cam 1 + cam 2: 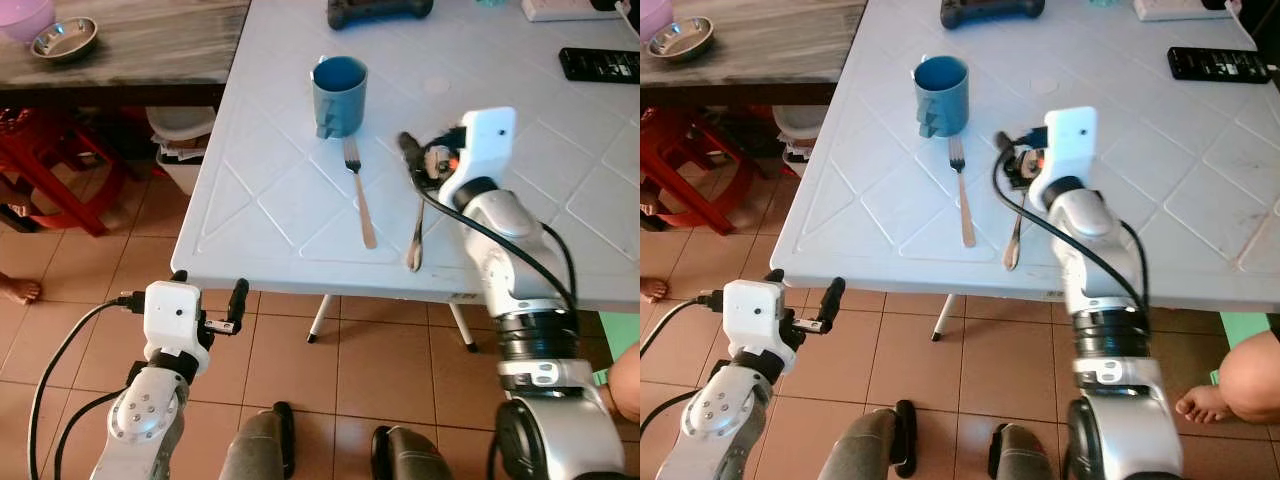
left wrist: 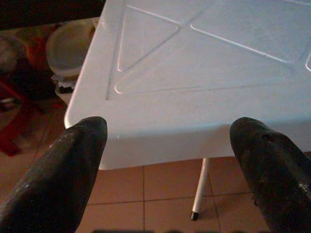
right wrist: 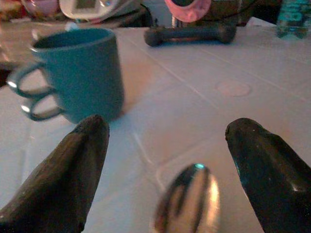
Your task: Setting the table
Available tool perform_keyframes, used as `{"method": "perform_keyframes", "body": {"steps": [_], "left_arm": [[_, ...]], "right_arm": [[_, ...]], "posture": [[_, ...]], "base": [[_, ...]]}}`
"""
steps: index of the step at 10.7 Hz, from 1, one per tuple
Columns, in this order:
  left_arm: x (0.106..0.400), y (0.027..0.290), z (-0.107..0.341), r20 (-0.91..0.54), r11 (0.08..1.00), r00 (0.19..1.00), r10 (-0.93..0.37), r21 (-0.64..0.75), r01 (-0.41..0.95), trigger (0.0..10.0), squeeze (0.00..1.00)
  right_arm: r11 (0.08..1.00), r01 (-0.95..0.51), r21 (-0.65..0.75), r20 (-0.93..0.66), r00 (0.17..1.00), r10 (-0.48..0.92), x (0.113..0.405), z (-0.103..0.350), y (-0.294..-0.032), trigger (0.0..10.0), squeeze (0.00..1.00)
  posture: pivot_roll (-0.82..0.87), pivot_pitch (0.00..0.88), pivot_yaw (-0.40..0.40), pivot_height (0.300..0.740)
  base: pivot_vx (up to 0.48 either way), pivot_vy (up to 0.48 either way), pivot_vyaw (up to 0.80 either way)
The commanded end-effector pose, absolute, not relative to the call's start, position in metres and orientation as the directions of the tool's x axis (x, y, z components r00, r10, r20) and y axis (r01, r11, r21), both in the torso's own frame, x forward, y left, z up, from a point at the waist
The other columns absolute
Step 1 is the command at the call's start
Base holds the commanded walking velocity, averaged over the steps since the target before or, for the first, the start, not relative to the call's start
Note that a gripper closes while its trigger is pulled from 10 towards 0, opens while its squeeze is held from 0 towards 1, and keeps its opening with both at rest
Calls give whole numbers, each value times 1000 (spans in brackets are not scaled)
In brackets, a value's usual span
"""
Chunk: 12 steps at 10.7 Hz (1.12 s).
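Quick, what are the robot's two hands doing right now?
Left gripper: open, holding nothing, below the table edge.
Right gripper: open above the spoon, not gripping it.

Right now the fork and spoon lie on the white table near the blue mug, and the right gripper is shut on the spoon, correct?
Not quite. The right gripper is open over the spoon, as the right wrist view shows. The fork and spoon do lie on the white table near the blue mug.

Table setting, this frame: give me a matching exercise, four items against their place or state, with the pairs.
Items:
1. blue mug
2. fork
3. spoon
4. left gripper

Places or states:
A. open, below the table's near edge
B. lying under the open right gripper
C. upright, beyond the fork's tines
D. flat between mug and spoon

Pairs: 1-C, 2-D, 3-B, 4-A
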<state>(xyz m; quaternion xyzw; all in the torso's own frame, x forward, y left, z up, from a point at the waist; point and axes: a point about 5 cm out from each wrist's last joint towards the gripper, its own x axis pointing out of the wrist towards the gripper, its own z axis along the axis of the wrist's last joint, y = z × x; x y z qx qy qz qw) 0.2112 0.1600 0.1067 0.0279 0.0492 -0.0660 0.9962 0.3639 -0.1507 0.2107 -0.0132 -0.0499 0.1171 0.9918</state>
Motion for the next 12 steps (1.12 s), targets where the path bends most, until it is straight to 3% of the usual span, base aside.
{"method": "perform_keyframes", "body": {"steps": [1, 4, 8, 12], "left_arm": [[210, 163, 102, -117, 991, 987, -111, 55, 118, 10000, 0], [211, 158, 100, -114, 991, 986, -117, 44, 123, 10000, 0], [209, 156, 97, -114, 992, 986, -119, 35, 123, 10000, 0], [211, 159, 111, -35, 989, 989, -144, -36, 143, 10000, 0]], "right_arm": [[956, -292, -25, 98, 951, 293, 366, 216, -137, 10000, 0], [922, -387, 16, 35, 922, 386, 364, 205, -111, 10000, 0], [914, -405, 25, -83, 910, 405, 357, 176, -94, 10000, 0], [922, -388, 8, -151, 911, 384, 366, 160, -99, 10000, 0]], "posture": [[148, 187, 72, 740], [144, 178, 56, 740], [146, 165, 47, 740], [153, 169, 35, 740]], "base": [[0, 0, 0], [0, 0, 0], [0, 0, 0], [0, 0, 0]]}}
